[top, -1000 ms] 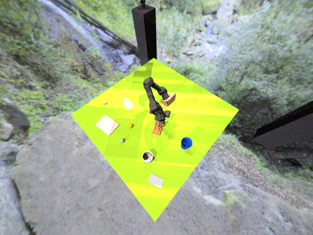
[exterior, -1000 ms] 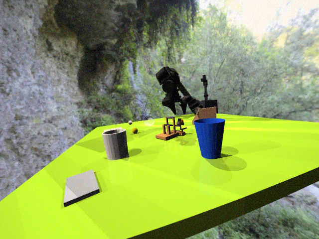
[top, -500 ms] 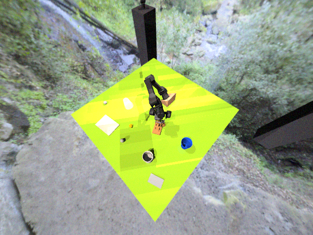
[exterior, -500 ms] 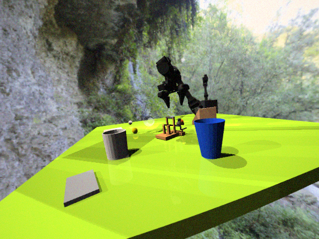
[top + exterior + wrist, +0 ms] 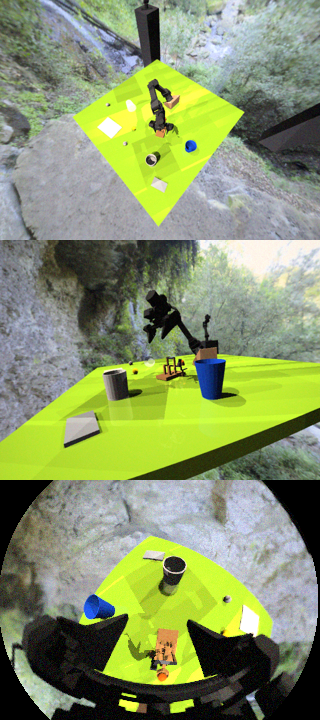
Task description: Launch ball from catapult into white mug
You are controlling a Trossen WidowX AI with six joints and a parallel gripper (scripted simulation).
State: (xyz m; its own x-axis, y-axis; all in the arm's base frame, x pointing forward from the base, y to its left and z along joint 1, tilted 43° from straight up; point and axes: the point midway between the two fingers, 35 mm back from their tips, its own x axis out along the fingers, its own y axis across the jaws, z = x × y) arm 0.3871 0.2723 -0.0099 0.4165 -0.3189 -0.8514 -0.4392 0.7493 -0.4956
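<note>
The orange ball sits in the cup at the end of the catapult's arm. The brown wooden catapult stands on the green table, its base end toward the white mug in the wrist view. The white mug, greyish in this light, stands upright beyond the catapult; no ball can be made out in it. My gripper is open and empty, high above the catapult. In the top view the arm hides part of the catapult.
A blue cup stands to one side. A grey tile lies beyond the mug. A white square, a yellow ball, small grey balls and a clear glass lie opposite. A brown wedge is near the arm.
</note>
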